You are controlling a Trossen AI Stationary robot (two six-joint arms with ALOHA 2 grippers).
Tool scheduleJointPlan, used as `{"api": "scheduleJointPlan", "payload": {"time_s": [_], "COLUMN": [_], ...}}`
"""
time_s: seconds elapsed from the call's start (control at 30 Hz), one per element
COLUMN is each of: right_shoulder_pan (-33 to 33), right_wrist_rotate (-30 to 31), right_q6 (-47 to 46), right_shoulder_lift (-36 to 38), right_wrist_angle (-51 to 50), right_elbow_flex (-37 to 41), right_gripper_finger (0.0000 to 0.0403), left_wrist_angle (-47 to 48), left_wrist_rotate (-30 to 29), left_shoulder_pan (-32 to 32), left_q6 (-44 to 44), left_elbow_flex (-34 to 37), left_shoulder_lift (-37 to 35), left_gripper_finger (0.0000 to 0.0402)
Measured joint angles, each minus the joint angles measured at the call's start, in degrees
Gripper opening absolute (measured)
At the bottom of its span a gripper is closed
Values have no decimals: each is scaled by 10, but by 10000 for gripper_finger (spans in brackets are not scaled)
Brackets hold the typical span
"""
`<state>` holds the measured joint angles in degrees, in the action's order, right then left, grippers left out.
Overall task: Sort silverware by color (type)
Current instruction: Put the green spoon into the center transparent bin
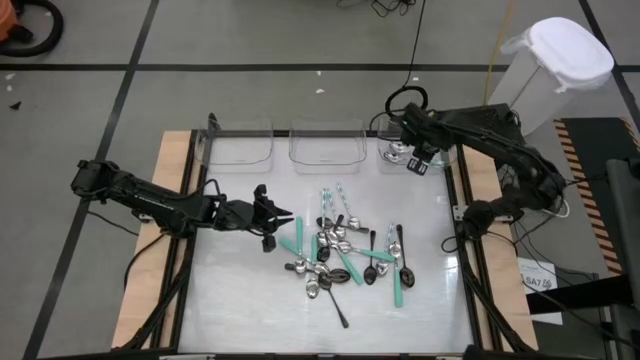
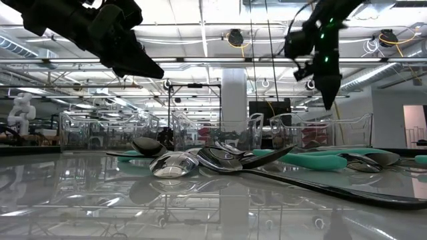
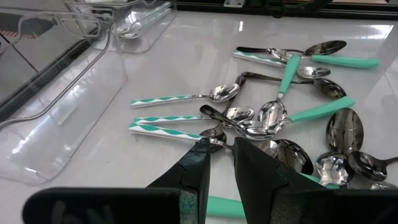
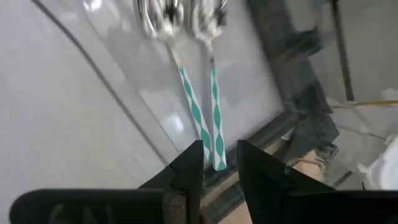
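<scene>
The silverware (image 1: 340, 255) lies in a loose pile at mid-table: spoons with plain teal handles, spoons with teal-and-white striped handles (image 3: 177, 99) and dark ones. Two striped-handled spoons (image 4: 202, 118) lie in the rightmost clear bin (image 1: 410, 150), bowls toward one end. My right gripper (image 4: 221, 163) hangs above that bin, pointing steeply down, open with nothing between its fingers. My left gripper (image 3: 221, 163) hovers left of the pile (image 1: 272, 215), its fingers a narrow gap apart and empty.
Two more clear bins (image 1: 240, 145) (image 1: 325, 145) stand along the far edge, left of the one with the spoons. A black frame rail (image 1: 462, 215) runs along the table's right side. Bare tabletop lies near the front edge and to the pile's left.
</scene>
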<state>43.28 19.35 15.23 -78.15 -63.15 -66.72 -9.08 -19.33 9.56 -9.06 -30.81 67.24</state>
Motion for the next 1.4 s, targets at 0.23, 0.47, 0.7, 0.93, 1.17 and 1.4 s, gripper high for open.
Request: {"api": "scheduleJointPlan", "payload": {"time_s": [0.23,0.47,0.7,0.93,1.17,1.4], "right_shoulder_pan": [-97,-243,-374,-474,-529,-532], "right_wrist_rotate": [-95,-105,-106,-105,-105,-104], "right_q6": [-108,-174,-181,-143,-83,-70], "right_shoulder_lift": [136,203,189,139,79,50], "right_wrist_angle": [60,176,360,531,587,585], "right_elbow_flex": [8,82,177,236,242,242], "right_gripper_finger": [93,93,93,93,93,93], "left_wrist_angle": [-1,5,25,94,154,313], "left_wrist_rotate": [-19,-36,-71,-68,-44,-13], "left_shoulder_pan": [0,0,0,5,11,17], "left_q6": [-5,-5,-7,-37,-31,53], "left_elbow_flex": [0,0,0,-1,-68,-236], "left_shoulder_lift": [0,0,0,17,107,227], "left_gripper_finger": [74,74,74,74,74,75]}}
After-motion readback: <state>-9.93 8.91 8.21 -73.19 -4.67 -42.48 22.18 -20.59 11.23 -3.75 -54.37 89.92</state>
